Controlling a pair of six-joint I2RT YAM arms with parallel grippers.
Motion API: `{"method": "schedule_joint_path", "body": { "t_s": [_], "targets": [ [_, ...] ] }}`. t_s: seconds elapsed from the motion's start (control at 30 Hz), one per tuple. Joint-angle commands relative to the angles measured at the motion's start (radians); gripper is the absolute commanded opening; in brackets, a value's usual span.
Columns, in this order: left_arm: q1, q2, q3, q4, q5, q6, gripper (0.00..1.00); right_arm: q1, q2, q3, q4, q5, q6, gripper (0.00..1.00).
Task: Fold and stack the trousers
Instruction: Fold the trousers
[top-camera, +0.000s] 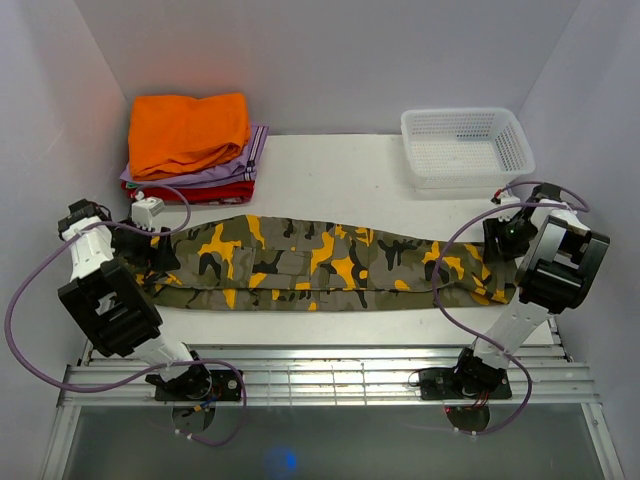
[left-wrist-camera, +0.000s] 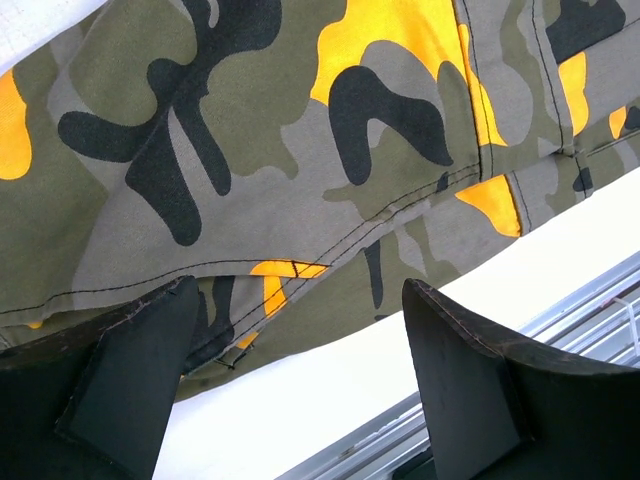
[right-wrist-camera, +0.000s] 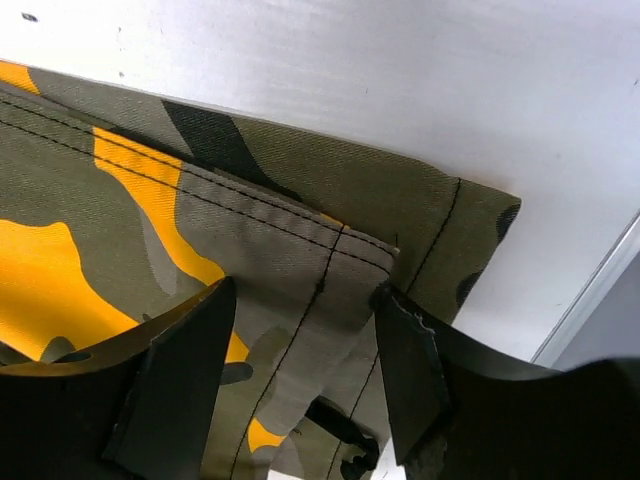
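The camouflage trousers (top-camera: 320, 262) lie flat across the table, left to right, with one leg stacked on the other. My left gripper (top-camera: 160, 262) is at their left end. In the left wrist view it (left-wrist-camera: 300, 370) is open over the near edge of the cloth (left-wrist-camera: 300, 150), and one finger (left-wrist-camera: 130, 380) overlaps that edge. My right gripper (top-camera: 497, 250) is at the hem end on the right. In the right wrist view it (right-wrist-camera: 300, 350) is open, and its fingers straddle the upper leg's hem (right-wrist-camera: 330, 270), with cloth between them.
A folded orange garment (top-camera: 188, 130) lies on lilac and red folded clothes (top-camera: 205, 180) at the back left. A white mesh basket (top-camera: 465, 145) stands at the back right. Metal rails (top-camera: 320, 365) run along the table's near edge. White walls close in both sides.
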Motion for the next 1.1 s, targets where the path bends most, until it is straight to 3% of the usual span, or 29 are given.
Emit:
{"method": "schedule_joint_path", "body": {
  "t_s": [0.0,0.1,0.13,0.23,0.27,0.57,0.8,0.83,0.9,0.93,0.97,1.0,1.07],
  "targets": [
    [0.007,-0.062,-0.011,0.023,0.027,-0.020,0.93,-0.003,0.025,-0.009,0.034,-0.053,0.048,0.63],
    [0.007,-0.068,-0.014,0.028,0.019,-0.023,0.93,-0.003,0.016,-0.015,0.034,-0.074,0.051,0.46],
    [0.007,-0.070,-0.017,0.031,0.014,-0.023,0.93,-0.003,0.005,-0.015,0.029,-0.079,0.046,0.33],
    [0.007,-0.080,-0.032,0.044,0.001,-0.018,0.93,-0.006,-0.047,0.015,-0.015,-0.084,0.030,0.13],
    [0.008,-0.082,-0.038,0.051,-0.004,-0.018,0.93,-0.007,-0.070,0.029,-0.029,-0.082,0.014,0.10],
    [0.008,-0.091,-0.052,0.064,-0.012,-0.027,0.93,-0.017,-0.094,0.190,-0.143,0.014,-0.101,0.08],
    [0.011,-0.100,-0.035,0.072,-0.042,-0.027,0.96,-0.024,0.064,0.247,-0.117,0.152,-0.173,0.08],
    [0.013,-0.100,-0.032,0.072,-0.044,-0.029,0.96,-0.023,0.084,0.247,-0.114,0.156,-0.164,0.13],
    [0.014,-0.102,-0.024,0.072,-0.050,-0.032,0.97,-0.023,0.121,0.246,-0.100,0.156,-0.155,0.31],
    [0.017,-0.102,-0.024,0.072,-0.055,-0.030,0.98,-0.023,0.124,0.244,-0.095,0.153,-0.148,0.54],
    [0.019,-0.106,-0.026,0.069,-0.058,-0.027,0.98,-0.023,0.117,0.246,-0.095,0.145,-0.145,0.64],
    [0.022,-0.111,-0.026,0.068,-0.061,-0.020,0.98,-0.023,0.106,0.247,-0.104,0.136,-0.145,0.71],
    [0.039,-0.114,-0.024,0.061,-0.064,-0.012,0.98,-0.026,0.056,0.256,-0.129,0.120,-0.158,0.75]
  ]
}}
